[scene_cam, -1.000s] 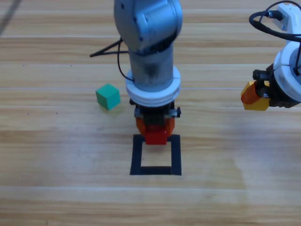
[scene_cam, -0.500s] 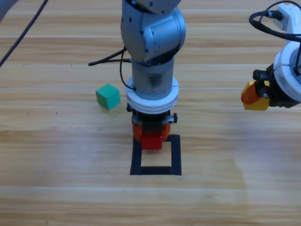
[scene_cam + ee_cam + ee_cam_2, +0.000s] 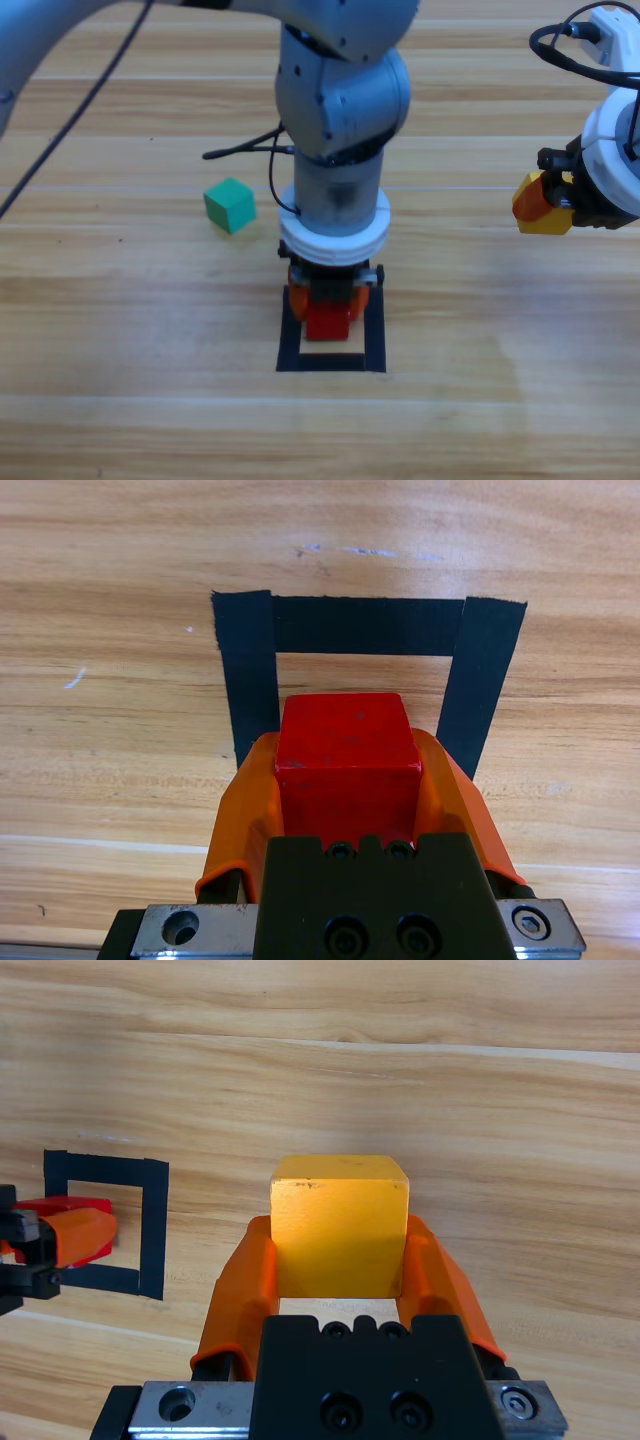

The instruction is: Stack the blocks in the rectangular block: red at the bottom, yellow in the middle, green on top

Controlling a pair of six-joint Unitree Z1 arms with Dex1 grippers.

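Note:
My left gripper [image 3: 328, 318] is shut on the red cube [image 3: 328, 322] and holds it over the far part of the black tape rectangle [image 3: 374, 330]. In the left wrist view the red cube [image 3: 346, 748] sits between the orange jaws of the left gripper [image 3: 346, 780], with the tape outline [image 3: 248, 670] just ahead. At the right edge, my right gripper [image 3: 543, 205] is shut on the yellow cube [image 3: 545, 218]; the right wrist view shows that yellow cube [image 3: 340, 1222] clamped in the right gripper [image 3: 340, 1260]. The green cube [image 3: 230, 205] lies on the table left of the left arm.
The left arm's grey body [image 3: 340, 120] rises over the middle of the table with a black cable [image 3: 245, 148] trailing behind it. Bare wood lies in front of the tape outline and between the two arms.
My left arm has moved toward the table's front, carrying the red cube from the rectangle's far edge to over its inside. The right arm and the green cube have not moved.

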